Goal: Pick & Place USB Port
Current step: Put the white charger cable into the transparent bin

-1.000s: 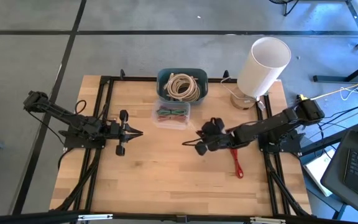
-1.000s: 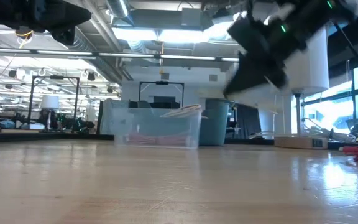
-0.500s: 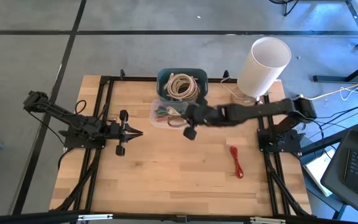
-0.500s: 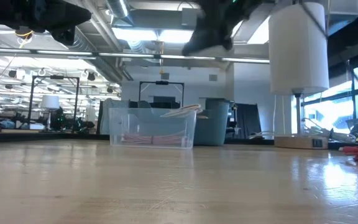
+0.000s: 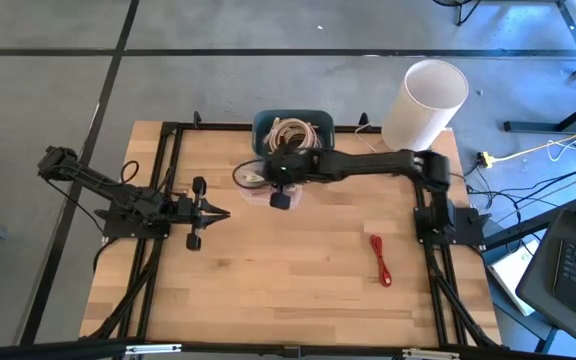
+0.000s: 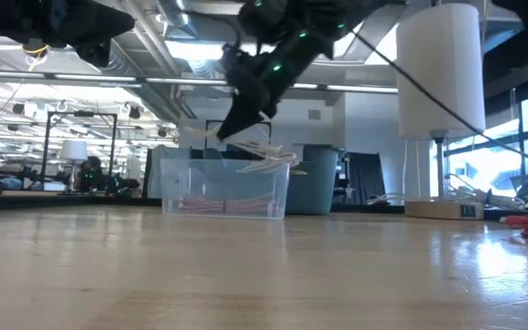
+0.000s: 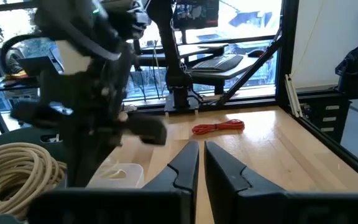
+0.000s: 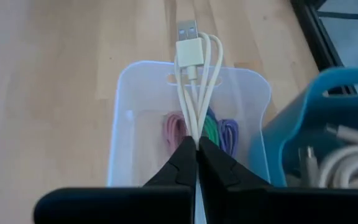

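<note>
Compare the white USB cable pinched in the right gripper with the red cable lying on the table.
The white USB cable hangs folded in the shut right gripper above the clear plastic bin; the red cable lies loose on the wooden table, untouched. The white cable's metal plug shows plainly; the red cable's ends cannot be made out. The white one is over the table's far side, the red one nearer the right arm's base. Both are thin, bundled cables.

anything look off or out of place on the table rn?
One red cable lies loose on the bare wood, apart from the clear box and blue bin that hold the other cables. Nothing looks spilled or broken. The right gripper holds a white USB cable over the clear box.
</note>
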You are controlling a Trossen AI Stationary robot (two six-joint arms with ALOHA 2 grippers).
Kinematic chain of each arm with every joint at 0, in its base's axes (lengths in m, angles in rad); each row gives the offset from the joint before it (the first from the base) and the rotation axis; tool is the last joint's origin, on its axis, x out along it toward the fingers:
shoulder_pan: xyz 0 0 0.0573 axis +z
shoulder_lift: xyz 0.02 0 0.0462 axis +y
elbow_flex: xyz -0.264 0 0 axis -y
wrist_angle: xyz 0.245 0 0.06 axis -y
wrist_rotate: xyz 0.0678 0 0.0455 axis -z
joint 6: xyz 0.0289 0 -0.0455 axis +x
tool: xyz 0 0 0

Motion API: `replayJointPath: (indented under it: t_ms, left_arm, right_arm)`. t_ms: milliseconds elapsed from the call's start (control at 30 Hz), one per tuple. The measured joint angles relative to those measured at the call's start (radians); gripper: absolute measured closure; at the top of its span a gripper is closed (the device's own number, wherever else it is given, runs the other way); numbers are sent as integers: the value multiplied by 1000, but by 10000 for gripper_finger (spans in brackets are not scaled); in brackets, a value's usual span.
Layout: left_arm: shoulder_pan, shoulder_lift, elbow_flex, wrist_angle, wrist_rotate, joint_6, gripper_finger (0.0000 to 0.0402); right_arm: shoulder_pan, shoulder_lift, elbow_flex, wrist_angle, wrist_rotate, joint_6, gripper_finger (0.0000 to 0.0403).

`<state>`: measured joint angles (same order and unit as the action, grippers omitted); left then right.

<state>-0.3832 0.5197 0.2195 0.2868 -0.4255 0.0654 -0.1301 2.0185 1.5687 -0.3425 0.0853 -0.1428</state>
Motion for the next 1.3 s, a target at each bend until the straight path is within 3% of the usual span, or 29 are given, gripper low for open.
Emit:
replayJointPath:
  t_ms: [233,600,1167,1300]
  left_arm:
    - [0,0,0,0,0,0,384]
    - [0,0,0,0,0,0,384]
    - [0,0,0,0,0,0,384]
    - [0,0,0,0,0,0,384]
  right_arm:
    - [-37,131,140,-118,0,-30,403]
    - [-103,182,88,-133,-39,-44,403]
    - [-104,181,76,-199,-71,-48,403]
    - [-104,182,74,-186,-106,-49,382]
